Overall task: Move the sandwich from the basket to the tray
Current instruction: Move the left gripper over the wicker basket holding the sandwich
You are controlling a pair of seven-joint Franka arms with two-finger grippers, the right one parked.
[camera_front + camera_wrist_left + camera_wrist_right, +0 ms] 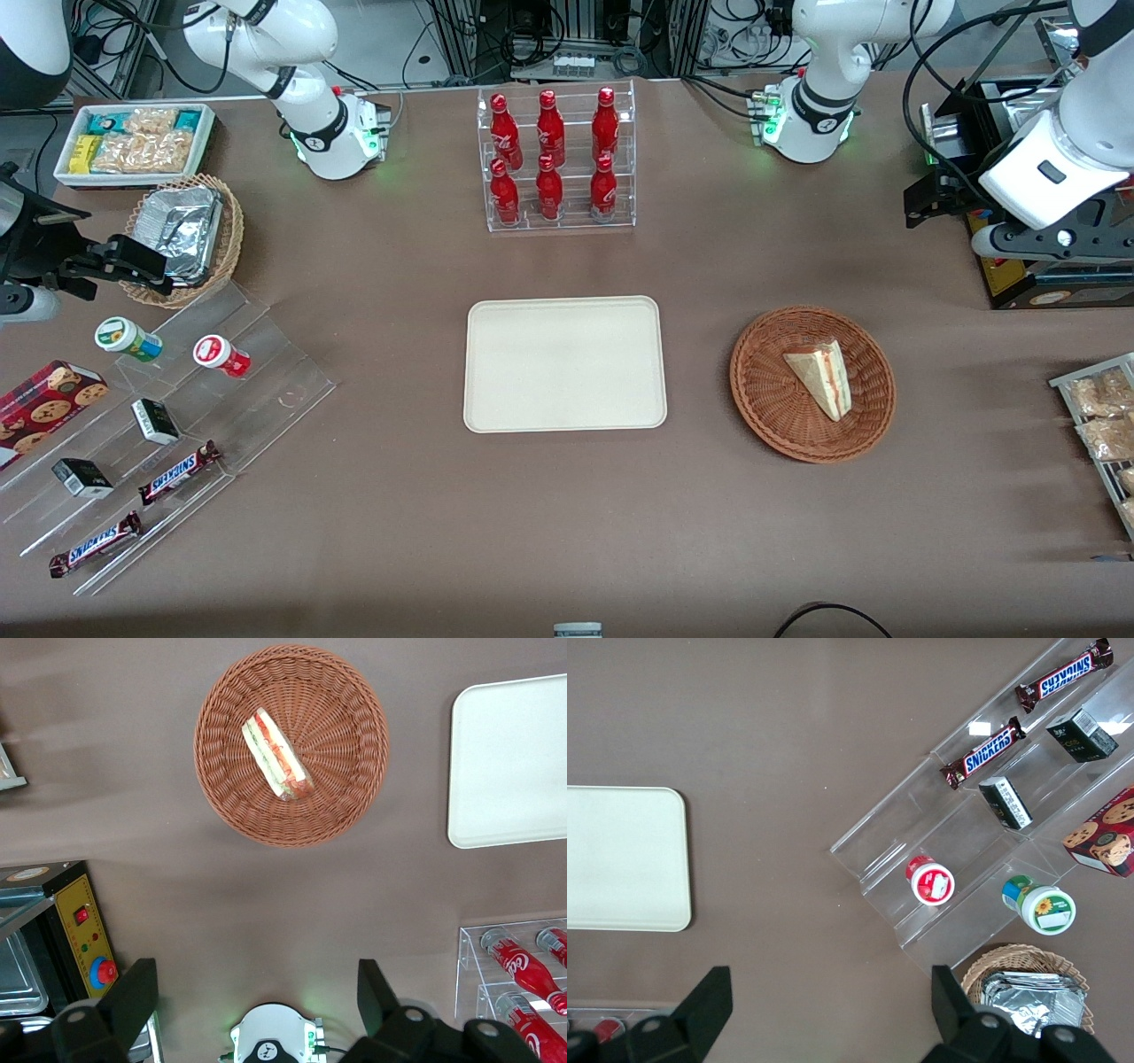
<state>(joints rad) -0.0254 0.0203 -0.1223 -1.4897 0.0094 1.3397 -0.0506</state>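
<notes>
While the cream tray [565, 364] sits bare in the middle of the table [399, 496], the sandwich [820, 376] lies in the brown wicker basket [769, 403] beside it. High above, the tool [257, 1003] hangs wide open, holding nothing. It should move over the basket, drop down and pinch the bread sides softly.

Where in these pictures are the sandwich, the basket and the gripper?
sandwich [819, 376], front view, top bread face.
basket [764, 372], front view, bare woven floor.
gripper [257, 1003], left wrist view, open, high above the table, midway between fingertips.

Six red bottles [554, 158] in clear rack [560, 221], foil in tan basket [223, 257], Snickers bars [178, 472] on acrylic steps [292, 390].
</notes>
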